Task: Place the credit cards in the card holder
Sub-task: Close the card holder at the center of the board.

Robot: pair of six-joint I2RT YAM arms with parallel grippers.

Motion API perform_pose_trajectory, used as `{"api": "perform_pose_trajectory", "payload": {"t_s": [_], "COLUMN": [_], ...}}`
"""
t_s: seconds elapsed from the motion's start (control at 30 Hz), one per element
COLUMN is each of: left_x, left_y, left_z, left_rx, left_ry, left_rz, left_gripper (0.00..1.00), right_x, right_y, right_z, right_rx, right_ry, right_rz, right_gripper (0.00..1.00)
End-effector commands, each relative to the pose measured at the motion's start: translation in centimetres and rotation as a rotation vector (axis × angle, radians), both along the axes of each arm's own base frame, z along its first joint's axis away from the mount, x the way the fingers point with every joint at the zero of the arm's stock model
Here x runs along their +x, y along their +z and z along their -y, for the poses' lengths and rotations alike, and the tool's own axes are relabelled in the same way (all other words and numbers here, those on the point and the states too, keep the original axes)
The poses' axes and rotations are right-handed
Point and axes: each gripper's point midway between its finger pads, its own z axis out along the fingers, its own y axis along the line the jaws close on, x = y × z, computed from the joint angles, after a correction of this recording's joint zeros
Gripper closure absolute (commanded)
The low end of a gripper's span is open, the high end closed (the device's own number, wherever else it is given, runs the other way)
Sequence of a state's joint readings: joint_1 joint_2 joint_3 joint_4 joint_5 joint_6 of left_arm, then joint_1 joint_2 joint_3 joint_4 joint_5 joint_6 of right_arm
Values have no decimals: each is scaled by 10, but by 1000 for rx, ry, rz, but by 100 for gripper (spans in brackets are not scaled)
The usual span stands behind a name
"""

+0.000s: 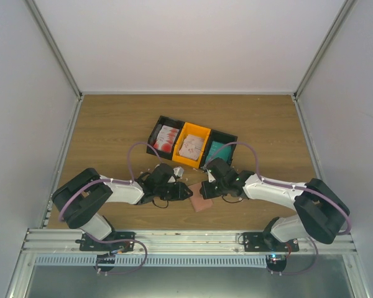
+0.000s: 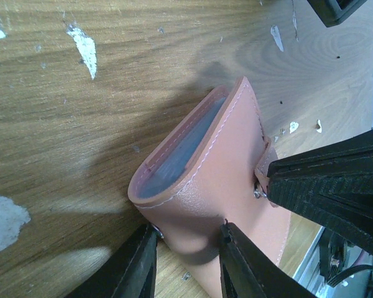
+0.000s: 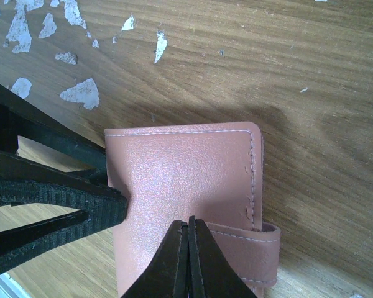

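Card holder (image 1: 201, 203) sits on the bench (image 1: 112, 124) just past the arm bases, left pincer (image 2: 188, 254) clamped on one edge of it, right pincer (image 3: 188, 245) squeezed together with its tips on the pink cover by the strap. Further back, credit cards (image 1: 166, 138) sit in the bins of the black-and-orange tray (image 1: 168, 121).

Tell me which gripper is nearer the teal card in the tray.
Right. The right gripper, shut, tips on the card holder, sits just below the teal card in the top view. The left gripper grips the holder's other side, farther left, below the orange compartment.
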State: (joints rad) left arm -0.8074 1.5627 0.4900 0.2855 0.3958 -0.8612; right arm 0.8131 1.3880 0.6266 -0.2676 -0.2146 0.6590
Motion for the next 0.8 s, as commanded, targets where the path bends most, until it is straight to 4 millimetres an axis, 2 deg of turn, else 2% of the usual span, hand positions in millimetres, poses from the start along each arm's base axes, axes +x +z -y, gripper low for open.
{"api": "perform_pose_trajectory", "payload": {"t_s": [0.0,0.4,0.77], "left_x": [-5,-4,-4], "left_y": [-12,-18,-24], "left_z": [-3,-4,-3], "left_rx": [48,63,76], "left_ry": [-9,-1,3], "left_rz": [-7,-18,-28], "left_gripper": [68,71,73], "right_x": [-14,-31,-52], "right_y": [-10,-23,-51], "right_z": [1,9,25], "right_rx": [-2,26,-27], "right_ry": [18,0,-45], "right_rz": [-40,-97,-189], "right_gripper": [99,100,100]}}
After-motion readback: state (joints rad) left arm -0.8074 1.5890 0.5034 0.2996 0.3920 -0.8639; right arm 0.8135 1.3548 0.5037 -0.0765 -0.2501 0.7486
